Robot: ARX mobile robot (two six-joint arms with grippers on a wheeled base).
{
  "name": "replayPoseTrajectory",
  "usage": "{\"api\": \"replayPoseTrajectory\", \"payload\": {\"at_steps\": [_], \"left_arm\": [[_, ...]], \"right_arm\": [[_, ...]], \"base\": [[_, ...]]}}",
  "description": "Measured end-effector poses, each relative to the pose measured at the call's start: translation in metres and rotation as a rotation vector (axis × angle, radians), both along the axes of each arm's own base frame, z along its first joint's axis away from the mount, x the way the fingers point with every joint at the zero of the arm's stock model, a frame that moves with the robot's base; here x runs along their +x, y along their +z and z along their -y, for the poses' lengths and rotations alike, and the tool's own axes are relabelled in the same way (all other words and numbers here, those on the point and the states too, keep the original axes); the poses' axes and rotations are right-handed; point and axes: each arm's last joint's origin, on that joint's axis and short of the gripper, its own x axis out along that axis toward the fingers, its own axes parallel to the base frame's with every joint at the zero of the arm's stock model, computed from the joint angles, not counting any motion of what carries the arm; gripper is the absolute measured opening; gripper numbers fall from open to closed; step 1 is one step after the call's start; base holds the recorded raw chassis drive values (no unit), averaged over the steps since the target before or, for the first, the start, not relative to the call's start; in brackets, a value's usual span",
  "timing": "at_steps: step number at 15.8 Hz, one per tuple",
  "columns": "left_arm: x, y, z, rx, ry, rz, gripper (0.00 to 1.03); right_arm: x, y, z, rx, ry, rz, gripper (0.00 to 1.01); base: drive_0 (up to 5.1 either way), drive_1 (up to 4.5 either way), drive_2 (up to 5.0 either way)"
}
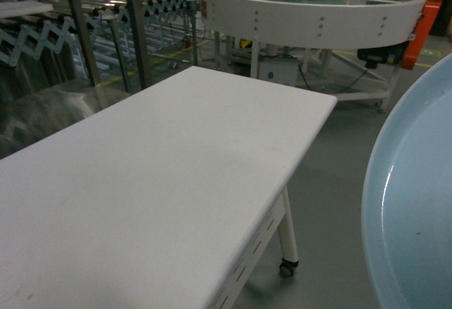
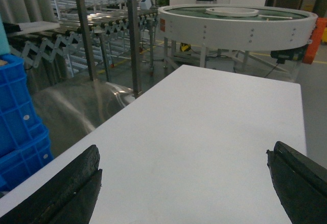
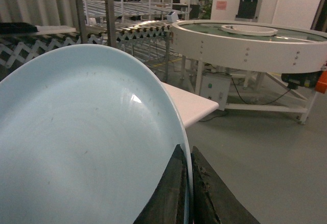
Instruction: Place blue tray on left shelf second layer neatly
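Note:
The pale blue tray (image 3: 87, 142) fills the left half of the right wrist view, tilted on edge in the air. My right gripper (image 3: 187, 155) is shut on its rim, one black finger on each side. In the head view the blue tray (image 1: 417, 203) shows at the right edge, off the table's right side and above the floor. My left gripper (image 2: 184, 160) hangs open over the white table (image 2: 204, 132), nothing between its fingers. Steel uprights of the left shelf (image 1: 134, 27) stand beyond the table's far left; I cannot make out its second layer.
A white table (image 1: 155, 196) on castors spans the head view. Dark-blue ribbed crates (image 2: 18, 127) sit left of it. A round white conveyor (image 1: 311, 5) stands behind, an extending roller conveyor (image 1: 106, 5) at the back left. Grey floor (image 1: 332, 182) lies to the right.

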Motion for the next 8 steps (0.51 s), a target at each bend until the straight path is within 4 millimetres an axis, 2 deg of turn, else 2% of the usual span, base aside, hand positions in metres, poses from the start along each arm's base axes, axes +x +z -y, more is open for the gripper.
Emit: {"api": "replayPoseTrajectory", "payload": {"at_steps": [8], "left_arm": [[0.0000, 0.0000, 0.0000, 0.000, 0.000, 0.000, 0.98]], "right_arm": [[0.0000, 0.0000, 0.0000, -0.001, 0.000, 0.000, 0.02]], "base": [[-1.5, -1.51, -1.5]]}}
